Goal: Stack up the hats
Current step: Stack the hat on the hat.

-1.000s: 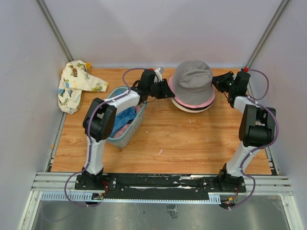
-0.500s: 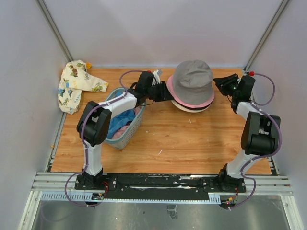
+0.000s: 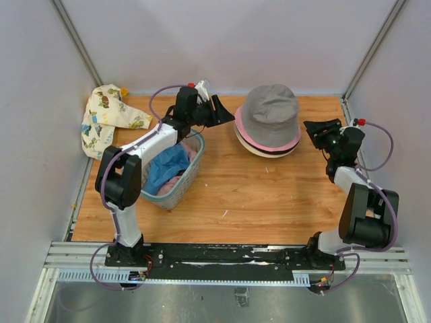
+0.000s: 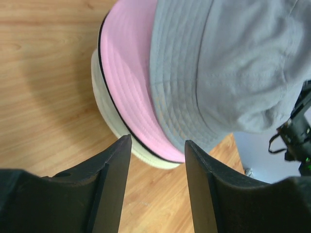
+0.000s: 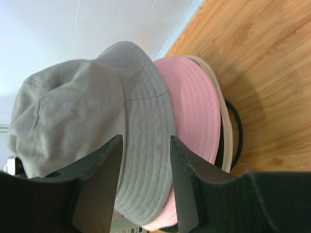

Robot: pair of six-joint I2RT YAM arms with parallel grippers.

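Four bucket hats sit stacked upright at the back of the table (image 3: 269,202), right of centre. The grey hat (image 3: 271,113) is on top, its soft crown slightly dented and its stitched brim drooping down all round. Beneath it the pink hat (image 3: 291,144) shows only as a ring of brim above the thin dark line of a black hat. The cream hat (image 3: 260,152) lies at the bottom, flat on the wood, peeking out as a pale rim. To the left, well apart from the stack, a teal hat (image 3: 168,167) lies crumpled in the basket (image 3: 176,196), above a pinkish fold of fabric whose shape is unclear.
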